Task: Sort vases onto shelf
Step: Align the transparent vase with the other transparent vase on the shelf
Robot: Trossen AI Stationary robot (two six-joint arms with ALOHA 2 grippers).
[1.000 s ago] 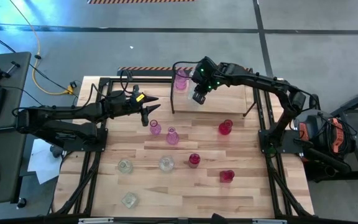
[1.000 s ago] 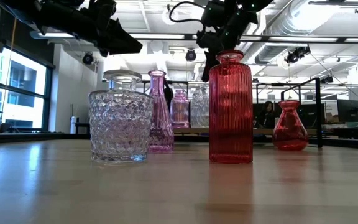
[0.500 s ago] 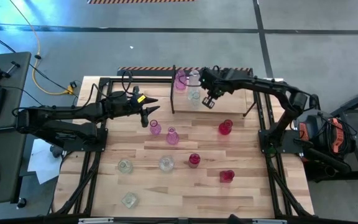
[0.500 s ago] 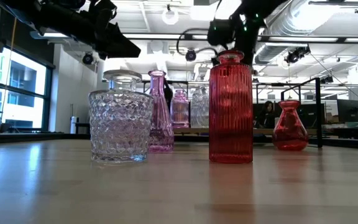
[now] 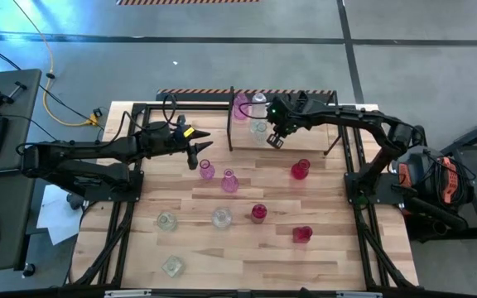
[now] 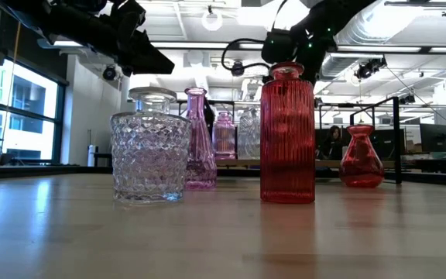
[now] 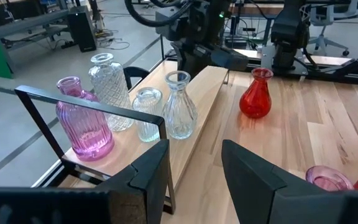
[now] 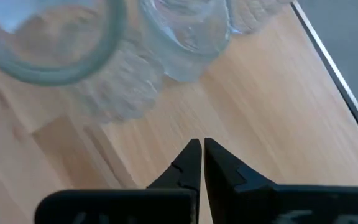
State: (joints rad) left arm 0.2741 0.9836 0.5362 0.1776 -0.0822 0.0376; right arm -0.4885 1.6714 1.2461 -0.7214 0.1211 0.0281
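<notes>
- Vases on the shelf (image 7: 197, 118): four stand together at one end of the upper wooden board. A pink ribbed vase (image 7: 84, 120), a tall clear diamond-cut vase (image 7: 110, 90), a short clear vase (image 7: 147, 114) and a clear flask-shaped vase (image 7: 179, 104) make up the group. In the high view they show as a pink and clear cluster at the far left of the shelf.
- Vases on the bench (image 5: 247, 248), high view: a magenta vase (image 5: 207, 170) and a pale pink vase (image 5: 229, 180) sit left of centre. A red round-bellied vase (image 5: 300, 170) is just in front of the shelf. A red ribbed bottle (image 5: 259, 213) and another red vase (image 5: 302, 234) stand nearer the front. Three clear vases lie toward the front left (image 5: 166, 221), (image 5: 222, 218), (image 5: 171, 266).
- Low view: a clear cut-glass jar (image 6: 151, 147) and the red ribbed bottle stand closest to the camera, with a pink bottle (image 6: 198, 139) just behind the jar.
- Right gripper (image 8: 199, 158): fingers pressed together and holding nothing, raised over the shelf board just beside the clear vases.
- Left gripper (image 7: 194, 168): fingers apart and empty, hovering over the left part of the bench above the magenta vase and pointed toward the shelf.
</notes>
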